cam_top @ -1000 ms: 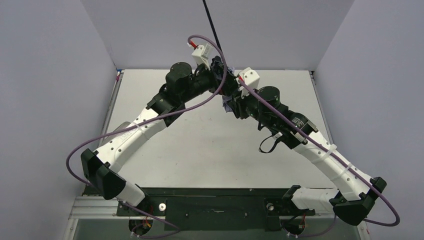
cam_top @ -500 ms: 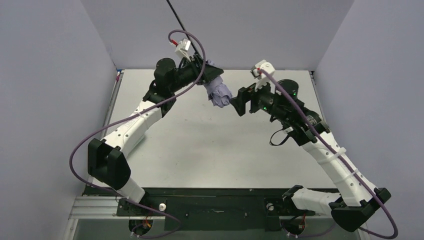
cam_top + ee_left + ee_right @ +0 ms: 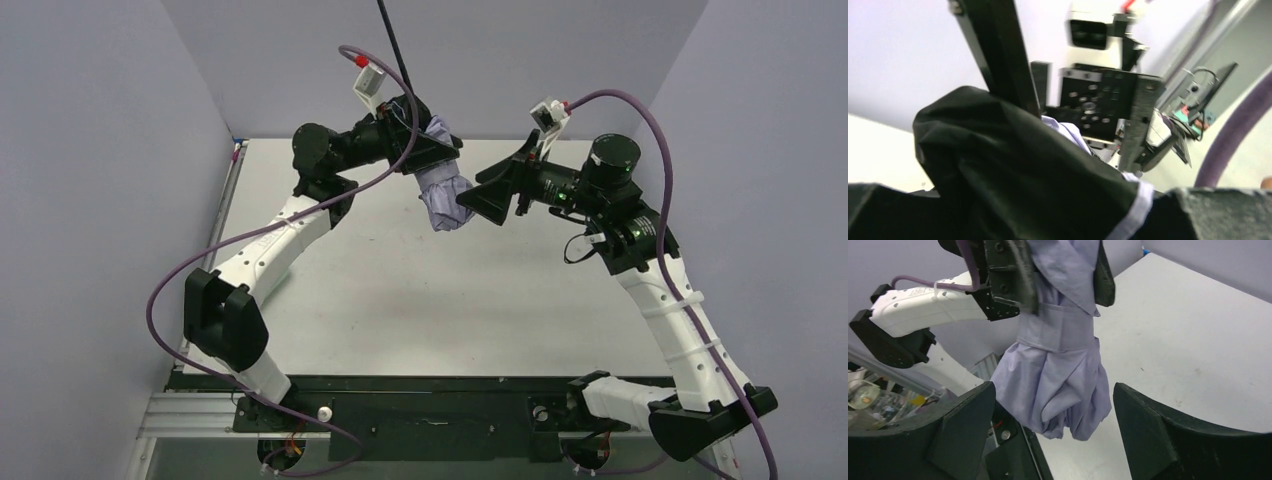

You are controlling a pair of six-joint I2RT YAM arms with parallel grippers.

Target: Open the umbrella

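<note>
Umbrella (image 3: 443,195), folded: lavender canopy bunched under a strap, black shaft (image 3: 391,35) projecting upward. Left fingers (image 3: 1105,275) clamp the canopy; right fingers (image 3: 1148,435) spread wide near its free end.

Umbrella (image 3: 443,195) above table (image 3: 400,300), in left fingers (image 3: 435,150); right fingers (image 3: 492,195) just right, apart.

Pale lavender umbrella (image 3: 443,195), black lining (image 3: 1013,185), black shaft (image 3: 393,45); white table (image 3: 420,290)
</note>
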